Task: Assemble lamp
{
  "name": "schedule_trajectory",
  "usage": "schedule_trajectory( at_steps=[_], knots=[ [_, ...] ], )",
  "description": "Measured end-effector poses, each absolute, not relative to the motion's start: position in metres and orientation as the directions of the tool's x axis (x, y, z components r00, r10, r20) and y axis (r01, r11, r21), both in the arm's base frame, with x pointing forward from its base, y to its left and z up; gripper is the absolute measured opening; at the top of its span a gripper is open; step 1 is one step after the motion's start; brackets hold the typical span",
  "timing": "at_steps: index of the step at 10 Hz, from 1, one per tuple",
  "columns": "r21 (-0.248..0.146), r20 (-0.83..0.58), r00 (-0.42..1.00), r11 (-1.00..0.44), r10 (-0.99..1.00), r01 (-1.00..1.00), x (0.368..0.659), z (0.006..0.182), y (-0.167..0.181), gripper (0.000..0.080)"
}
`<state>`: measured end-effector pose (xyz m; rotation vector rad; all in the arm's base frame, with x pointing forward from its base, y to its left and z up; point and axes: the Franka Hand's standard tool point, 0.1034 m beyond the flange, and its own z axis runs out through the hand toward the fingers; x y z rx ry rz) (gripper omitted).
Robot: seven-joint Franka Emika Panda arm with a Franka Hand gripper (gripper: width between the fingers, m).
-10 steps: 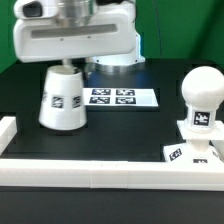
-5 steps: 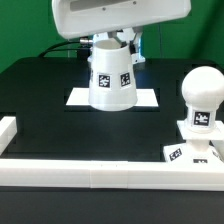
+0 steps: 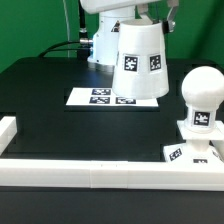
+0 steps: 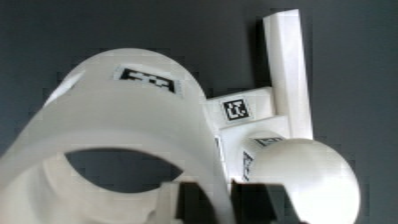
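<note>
My gripper [image 3: 136, 16] is shut on the rim wall of the white tapered shade [image 3: 140, 62] and holds it in the air in front of the marker board, wide end down. In the wrist view the shade [image 4: 125, 130] fills much of the picture's left half, with its wall pinched between my dark fingers [image 4: 199, 205]. The round-headed bulb [image 3: 204, 92] stands upright on the flat square base [image 3: 194, 152] at the exterior view's right, apart from the shade. The bulb's head [image 4: 329, 175] and a tag on the base [image 4: 238, 108] show in the wrist view.
The marker board [image 3: 92, 97] lies behind the raised shade. A long white rail block [image 3: 100, 176] runs along the front, with a short rail [image 3: 8, 130] at the exterior view's left. The rail [image 4: 288, 60] also shows in the wrist view.
The shade in my gripper has moved from the exterior view's left to the right and risen, now nearer the bulb. The bulb and base have not moved.
</note>
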<state>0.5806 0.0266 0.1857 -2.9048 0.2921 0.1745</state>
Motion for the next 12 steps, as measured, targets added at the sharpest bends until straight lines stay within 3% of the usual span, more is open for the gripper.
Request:
schedule_trajectory(
  at_steps=[4, 10, 12],
  knots=[
    [-0.208, -0.141, 0.976, -0.959, -0.166, -0.193, 0.576, 0.184, 0.022, 0.0046],
    [-0.217, -0.150, 0.951, -0.930, -0.270, -0.298, 0.607, 0.237, 0.067, 0.0046],
    [-0.214, -0.152, 0.948, -0.927, -0.279, -0.307, 0.619, 0.241, 0.081, 0.0046]
  ],
)
